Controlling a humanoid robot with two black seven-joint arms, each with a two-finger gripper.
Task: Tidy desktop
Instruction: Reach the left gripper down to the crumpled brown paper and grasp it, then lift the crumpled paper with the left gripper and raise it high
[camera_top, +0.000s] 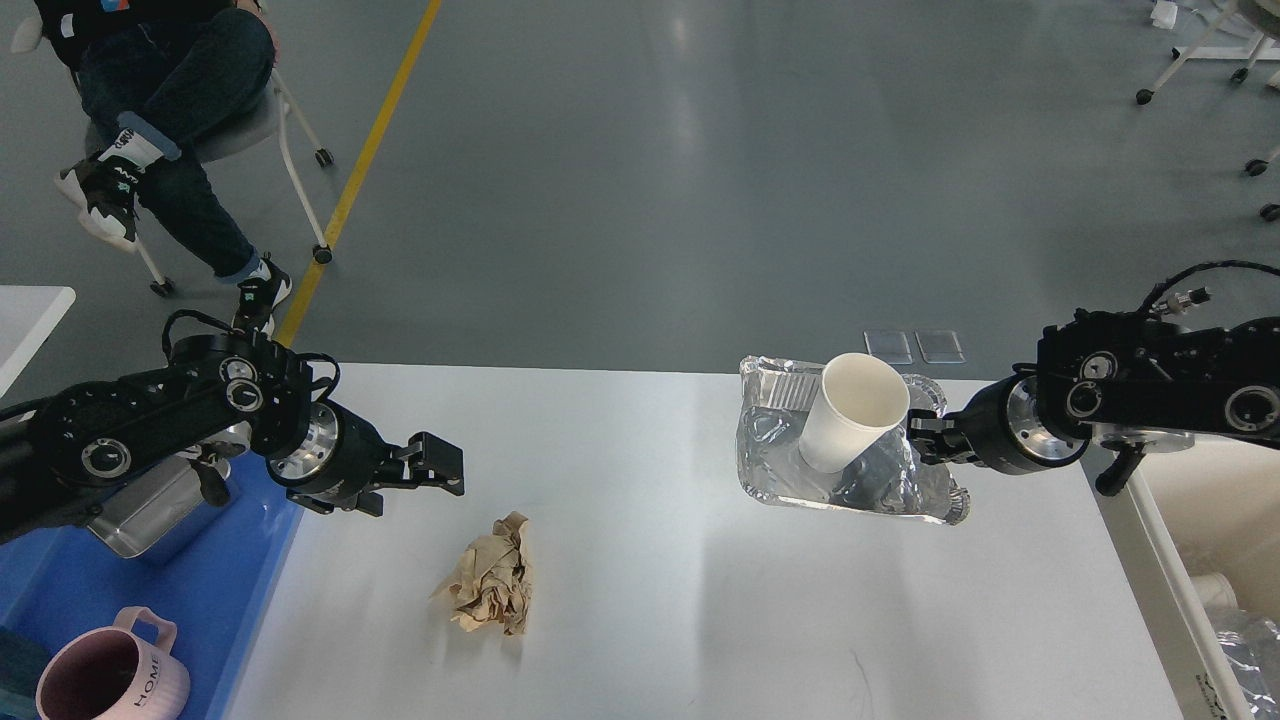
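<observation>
The white desktop (650, 620) fills the lower half of the head view. A crumpled brown paper ball (490, 585) lies left of its centre. My left gripper (445, 468) hovers open just up and left of the ball, not touching it. Right of centre sits a crinkled foil tray (780, 470) with a white paper cup (850, 410) leaning inside it. My right gripper (922, 440) is shut on the foil tray's right rim.
A blue plastic tray (230, 590) at the left holds a metal tin (150, 510), partly behind my left arm, and a pink mug (110, 680). A white bin (1200, 520) with discarded items stands off the right edge. A seated person (170, 90) is far back left.
</observation>
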